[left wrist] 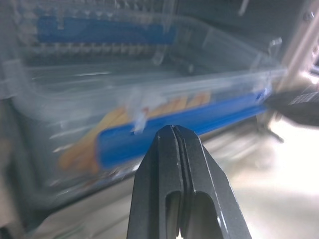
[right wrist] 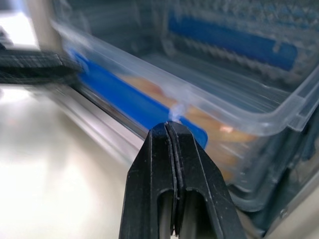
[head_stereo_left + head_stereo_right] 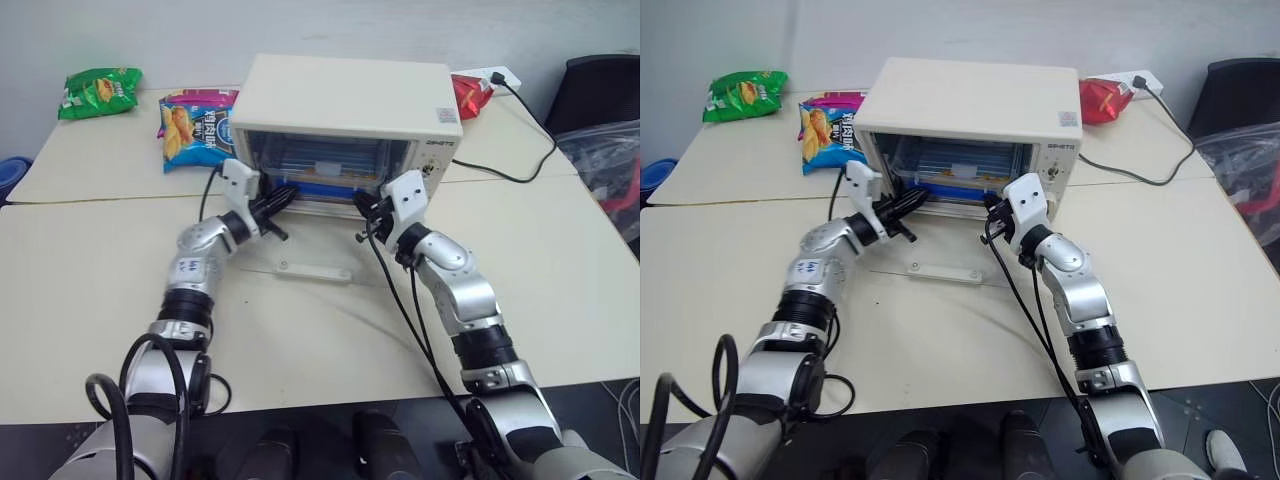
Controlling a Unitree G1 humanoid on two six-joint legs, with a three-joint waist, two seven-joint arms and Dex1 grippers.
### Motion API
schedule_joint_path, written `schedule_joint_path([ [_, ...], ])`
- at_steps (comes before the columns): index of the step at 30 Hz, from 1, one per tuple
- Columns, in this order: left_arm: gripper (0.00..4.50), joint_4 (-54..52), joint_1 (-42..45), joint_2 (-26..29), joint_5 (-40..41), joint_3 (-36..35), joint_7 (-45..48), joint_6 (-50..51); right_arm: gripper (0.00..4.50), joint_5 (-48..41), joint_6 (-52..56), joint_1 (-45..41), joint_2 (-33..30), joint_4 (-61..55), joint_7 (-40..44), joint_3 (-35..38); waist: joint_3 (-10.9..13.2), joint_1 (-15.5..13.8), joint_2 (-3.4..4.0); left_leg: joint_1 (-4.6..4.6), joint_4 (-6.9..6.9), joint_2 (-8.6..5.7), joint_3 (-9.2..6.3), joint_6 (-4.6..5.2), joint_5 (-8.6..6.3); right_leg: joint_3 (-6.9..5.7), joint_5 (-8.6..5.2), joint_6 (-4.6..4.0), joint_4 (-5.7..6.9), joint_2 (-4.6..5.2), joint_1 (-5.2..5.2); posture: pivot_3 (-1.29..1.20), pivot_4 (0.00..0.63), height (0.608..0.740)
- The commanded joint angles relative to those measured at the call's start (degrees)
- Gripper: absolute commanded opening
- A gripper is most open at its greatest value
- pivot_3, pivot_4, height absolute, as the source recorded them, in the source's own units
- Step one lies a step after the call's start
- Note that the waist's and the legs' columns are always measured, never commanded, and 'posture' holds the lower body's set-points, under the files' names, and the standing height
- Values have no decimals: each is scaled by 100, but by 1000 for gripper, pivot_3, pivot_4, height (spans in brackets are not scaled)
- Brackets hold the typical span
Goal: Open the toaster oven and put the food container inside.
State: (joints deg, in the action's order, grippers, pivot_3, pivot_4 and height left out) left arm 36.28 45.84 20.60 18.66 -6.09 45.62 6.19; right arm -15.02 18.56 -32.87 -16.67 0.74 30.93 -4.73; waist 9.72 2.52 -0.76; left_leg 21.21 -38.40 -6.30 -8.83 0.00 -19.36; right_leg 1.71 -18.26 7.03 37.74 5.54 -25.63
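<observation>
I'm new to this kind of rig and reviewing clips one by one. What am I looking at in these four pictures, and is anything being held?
This is a two-armed humanoid robot. Two pictures come from cameras on its head, looking down over both arms; the other two come from a camera on each wrist, looking along that arm's black fingers.

On the cream table stands a toaster oven with its glass door dropped open. The food container, a clear box with blue clips and fries, sits in the oven's mouth.

The left end effector and right end effector are both shut, each at one end of the container. Neither holds anything. Behind lie a green snack bag, a blue snack bag and a red bag.
</observation>
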Motion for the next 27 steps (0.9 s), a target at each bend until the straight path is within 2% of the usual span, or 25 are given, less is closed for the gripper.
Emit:
schedule_joint_path([
  [1, 589, -1075, -469, 573, 607, -178, 975, 694, 0, -610, 644, 597, -552, -1282, 743, 28, 0, 19, 0, 0, 11, 0, -2, 1, 0, 3, 0, 0, -5, 1, 0, 0, 150, 740],
  [5, 1669, -2023, -1169, 1407, 1113, -490, 2097, 798, 0, -792, 549, 1277, -1216, -1544, 1169, 517, 0, 46, 0, 1, 24, 1, -4, 2, -1, 4, 0, 0, -10, 1, 0, 0, 150, 740],
  [7, 2283, -2253, -1544, 1931, 1314, -624, 2813, 878, 0, -539, -7, 1601, -1647, -1184, 1518, 651, 0, 32, 0, -2, 25, -1, -2, 2, -1, 2, 0, 0, -12, 2, 3, 0, 150, 740],
  [9, 2871, -2323, -1845, 2451, 1331, -668, 3279, 987, 0, 67, -1036, 1808, -2179, -644, 1923, 461, 0, 10, 1, -10, 26, -1, 5, 2, -1, 2, 0, -1, -12, 1, 5, 0, 150, 740],
  [10, 3179, -2375, -1949, 2633, 1385, -709, 3528, 969, 0, 174, -1316, 1853, -2294, -445, 2071, 416, 1, -8, 2, -15, 31, -2, 8, 3, -2, 0, 0, -1, -14, 1, 7, 0, 150, 740],
  [14, 4344, -2471, -2043, 3113, 1670, -854, 4138, 1237, 0, 330, -1773, 1680, -2121, 537, 2084, 381, 1, -72, 3, -16, 24, -1, 14, 3, -2, 0, 0, -1, -28, -1, 7, 0, 150, 740],
  [15, 4469, -2430, -2043, 3125, 1667, -874, 4147, 1218, 0, 399, -1902, 1624, -2039, 766, 2145, 298, 2, -77, 3, -16, 22, -1, 15, 3, -2, 1, 0, -1, -27, 0, 7, 0, 150, 740],
  [20, 4469, -2476, -2230, 3001, 1784, -1033, 3940, 1298, 0, 156, -2447, 1190, -1190, 1417, 2326, 163, 2, -67, 3, -22, 21, 1, 17, 3, -2, 0, 0, -2, -24, -1, 12, 0, 150, 740],
  [24, 4469, -2750, -2424, 2843, 2188, -1264, 3805, 1710, 0, -581, -2506, 803, -256, 1356, 2117, 563, 2, 13, 4, -18, 22, 8, 14, 2, -2, -1, 1, -3, -1, -6, 8, 0, 150, 740],
  [27, 4469, -2825, -2456, 2641, 2229, -1501, 3441, 1539, 0, -859, -2501, 713, 65, 1130, 2109, 705, 2, 66, 5, -18, 23, 10, 6, 0, -2, -3, 1, -3, -2, -7, 7, 0, 150, 740],
])
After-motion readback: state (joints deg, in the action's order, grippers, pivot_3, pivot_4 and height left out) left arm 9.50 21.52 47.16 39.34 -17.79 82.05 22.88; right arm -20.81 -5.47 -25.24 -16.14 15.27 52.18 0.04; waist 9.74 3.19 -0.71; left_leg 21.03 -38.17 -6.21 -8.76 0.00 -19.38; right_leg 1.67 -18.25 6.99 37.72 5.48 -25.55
